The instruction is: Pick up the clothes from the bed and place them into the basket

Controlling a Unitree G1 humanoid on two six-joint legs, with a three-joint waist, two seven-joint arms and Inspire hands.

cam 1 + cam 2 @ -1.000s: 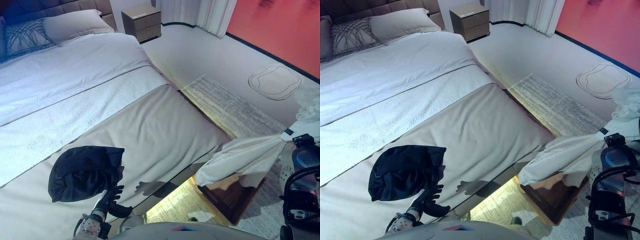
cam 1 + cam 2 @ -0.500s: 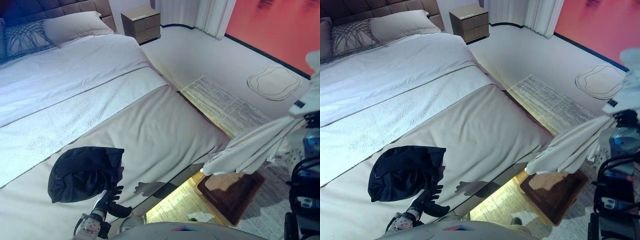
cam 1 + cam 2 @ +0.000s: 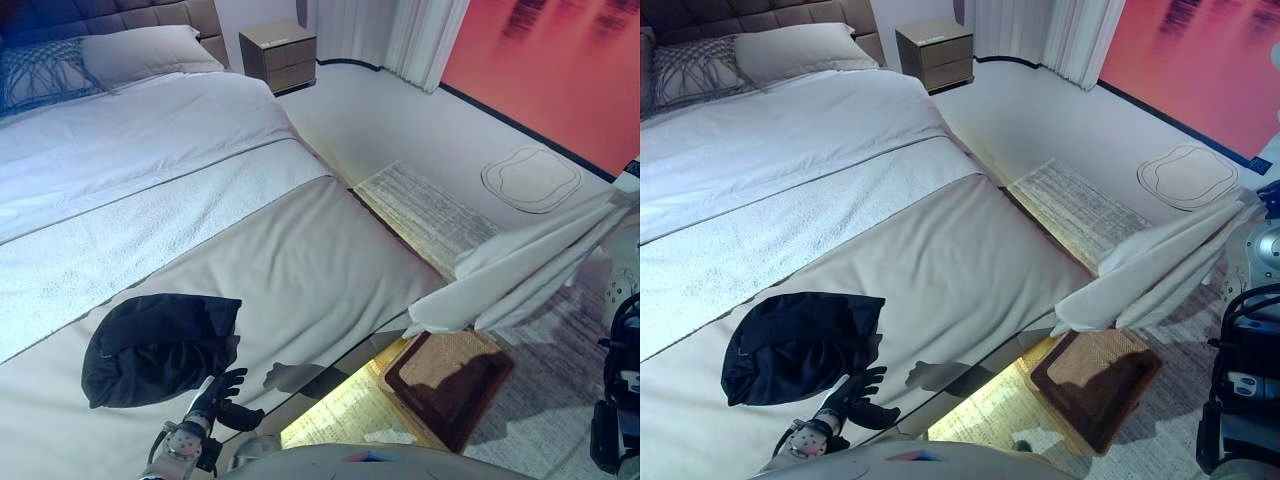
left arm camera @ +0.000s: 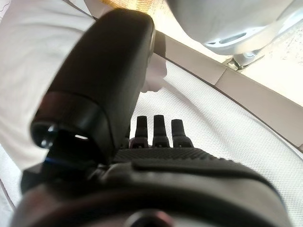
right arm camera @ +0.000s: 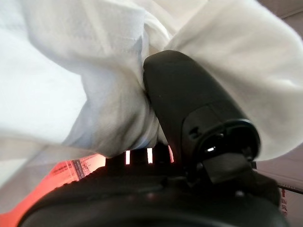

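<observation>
The right hand [image 5: 189,118] gripped a white garment [image 3: 520,265] that hung stretched above the brown wicker basket [image 3: 445,375] on the floor beside the bed [image 3: 200,200]. A dark garment [image 3: 155,345] lay on the bed, just beyond the open left hand [image 3: 222,395].

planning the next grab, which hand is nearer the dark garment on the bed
Left. The left hand sits open at the dark garment's near edge on the bed. The right hand is far off past the bed's corner, gripping the white cloth.

Head stereo pair down on bed [image 3: 300,250] — wrist cameras close-up
</observation>
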